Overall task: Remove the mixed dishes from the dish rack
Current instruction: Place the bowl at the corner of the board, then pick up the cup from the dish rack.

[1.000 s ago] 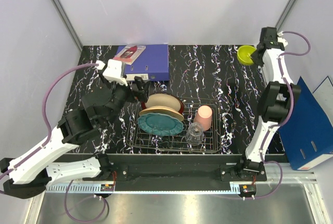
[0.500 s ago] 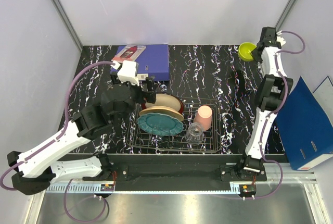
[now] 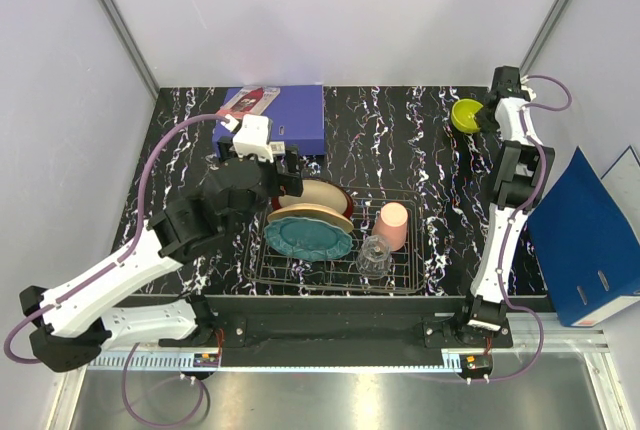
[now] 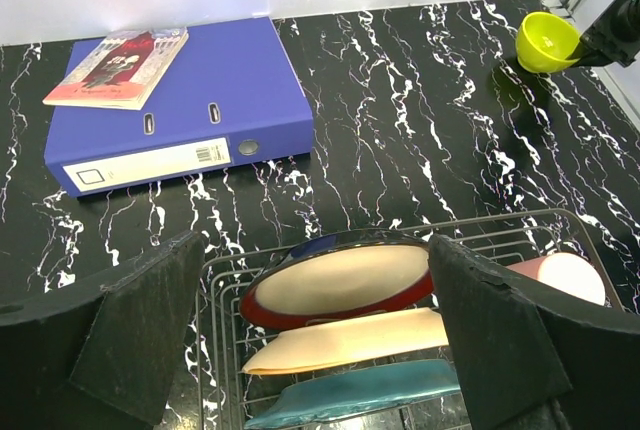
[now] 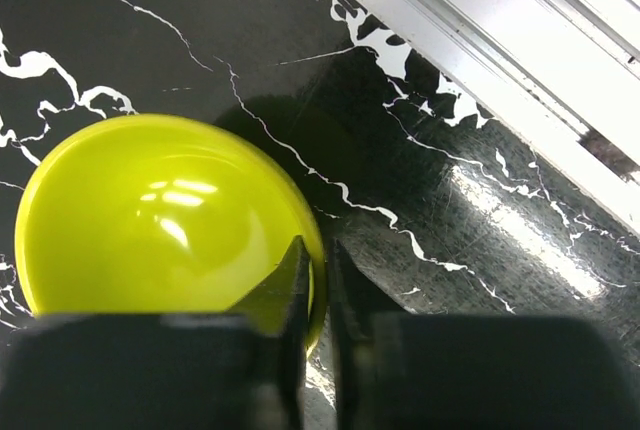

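Glossy bowl (image 5: 150,215), metal wire rack (image 3: 330,272)

Left arm (image 3: 110,275): based at the near left; the links are run diagonally forward and to the right, with a bend at the dark elbow.
Left wrist: the white housing is carried at the arm's far end and is pitched forward and down.
Left gripper (image 4: 315,245): the jaws are spread wide. The black fingers (image 4: 140,335) are seen at either side of the wrist view, and nothing is gripped.
Right arm (image 3: 500,240): stretched almost straight from the near right base toward the far right corner, with one dark joint at mid-length.
Right wrist: bent over at the far end, so the gripper is turned leftward.
Right gripper (image 5: 315,285): the fingers (image 5: 285,295) are pinched nearly together, and the rim of the small yellow-green bowl (image 5: 150,220) is clamped between them.
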### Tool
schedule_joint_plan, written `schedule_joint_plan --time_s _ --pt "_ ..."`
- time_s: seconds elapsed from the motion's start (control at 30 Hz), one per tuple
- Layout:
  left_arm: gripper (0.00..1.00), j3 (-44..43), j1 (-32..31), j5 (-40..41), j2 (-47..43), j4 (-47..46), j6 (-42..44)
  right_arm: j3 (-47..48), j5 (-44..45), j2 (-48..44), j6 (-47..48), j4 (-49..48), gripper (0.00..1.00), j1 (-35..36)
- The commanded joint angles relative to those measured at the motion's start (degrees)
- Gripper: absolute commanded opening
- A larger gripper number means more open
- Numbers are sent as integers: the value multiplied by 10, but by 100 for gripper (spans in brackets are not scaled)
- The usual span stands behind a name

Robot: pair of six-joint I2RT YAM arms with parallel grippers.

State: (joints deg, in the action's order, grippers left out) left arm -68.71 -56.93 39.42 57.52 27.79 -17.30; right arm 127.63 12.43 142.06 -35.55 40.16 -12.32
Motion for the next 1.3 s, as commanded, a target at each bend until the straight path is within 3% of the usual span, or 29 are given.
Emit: schedule_joint_plan --time_s 0.0,0.03,0.13,0.27,0.47,0.63,0.7,0.77,0.8,0.9,1.1,1.27 --pt "99 1 3 6 1 -5 -12 17 9 -24 14 -2 28 -1" --pt "99 2 3 7 0 -5 -12 17 5 -28 12 -2 45 -1" --pt "99 2 3 5 -6 -4 -16 17 -16 -52 0 -7 67 -1" --pt "99 9 3 4 -22 -3 -22 21 -48 -96 -35 -14 75 0" --pt "99 12 3 -5 -33 -4 -27 53 -127 -198 -103 -47 80 25" --pt "99 7 3 -16 -25 -3 -36 63 -144 -286 -89 -35 81 127" --pt "99 9 4 -14 -23 -1 -41 14 -93 -357 -48 -54 81 210" --pt "99 13 10 -15 -24 8 -50 -131 -74 -455 -24 -134 80 256" --pt "99 15 11 -19 -26 14 -52 -249 -62 -490 -22 -164 80 291" --pt "99 26 18 -23 -34 23 -59 -440 -16 -613 -15 -233 79 341" --pt "99 57 27 -29 -29 39 -70 -604 69 -750 34 -179 78 468" --pt "99 70 31 -30 -20 43 -91 -630 141 -795 29 -50 81 557"
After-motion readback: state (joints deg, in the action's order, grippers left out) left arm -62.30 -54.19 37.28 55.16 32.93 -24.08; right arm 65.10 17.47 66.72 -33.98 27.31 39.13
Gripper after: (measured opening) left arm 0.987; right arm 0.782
